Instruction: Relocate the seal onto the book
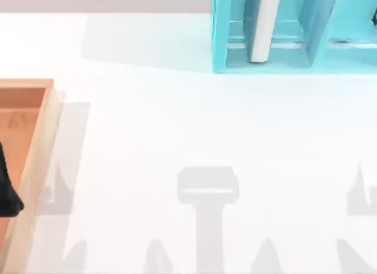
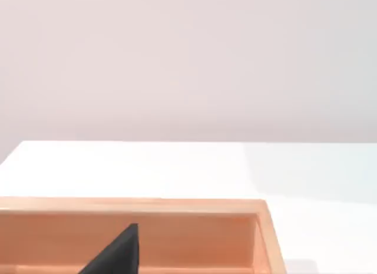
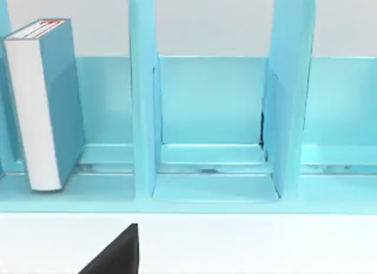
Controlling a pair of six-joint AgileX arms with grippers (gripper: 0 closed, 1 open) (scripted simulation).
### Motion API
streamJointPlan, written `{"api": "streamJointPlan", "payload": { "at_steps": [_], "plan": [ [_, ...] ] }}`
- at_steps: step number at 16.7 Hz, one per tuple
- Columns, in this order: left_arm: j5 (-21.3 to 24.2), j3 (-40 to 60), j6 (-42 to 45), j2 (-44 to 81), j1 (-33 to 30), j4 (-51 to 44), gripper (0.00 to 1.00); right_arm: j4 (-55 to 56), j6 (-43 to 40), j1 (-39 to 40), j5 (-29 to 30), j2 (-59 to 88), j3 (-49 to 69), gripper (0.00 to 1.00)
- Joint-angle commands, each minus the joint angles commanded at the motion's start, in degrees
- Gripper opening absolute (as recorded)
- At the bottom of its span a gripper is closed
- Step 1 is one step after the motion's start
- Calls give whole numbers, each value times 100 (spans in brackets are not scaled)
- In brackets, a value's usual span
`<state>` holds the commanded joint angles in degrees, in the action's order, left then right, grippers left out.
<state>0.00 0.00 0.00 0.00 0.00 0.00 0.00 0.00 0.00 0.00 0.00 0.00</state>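
the left gripper (image 1: pixel 7 188) hangs over the wooden box (image 1: pixel 44 144), well away from the shelf (image 1: pixel 221 38), on the left side of the table (image 1: pixel 177 121). i cannot tell if it is open or shut, or if it holds anything. the right gripper (image 3: pixel 118 253) is in front of the shelf and looks into it. i cannot tell its state either.

the book (image 3: pixel 56 103) stands up tall inside the shelf, in the slot next to the empty middle slot, with its white pages facing out. i cannot tell where the seal is. it may sit low in the wooden box.

what could go wrong: the book stands on its end, so its top is thin. a seal put there could tip and drop. the slot walls sit close beside the book, so a gripper could bump them. a gripper going into the box could also hit the box wall.
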Motion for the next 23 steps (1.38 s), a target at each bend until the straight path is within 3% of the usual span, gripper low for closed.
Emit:
{"api": "streamJointPlan", "payload": {
  "at_steps": [5,9,23],
  "plan": [
    [0,0,0,0,0,0,100,264,10,84,137,354,251,100],
    [0,0,0,0,0,0,100,1043,37,417,541,1681,988,100],
    [0,0,0,0,0,0,100,4732,289,2403,2594,10135,4445,100]
  ]
}}
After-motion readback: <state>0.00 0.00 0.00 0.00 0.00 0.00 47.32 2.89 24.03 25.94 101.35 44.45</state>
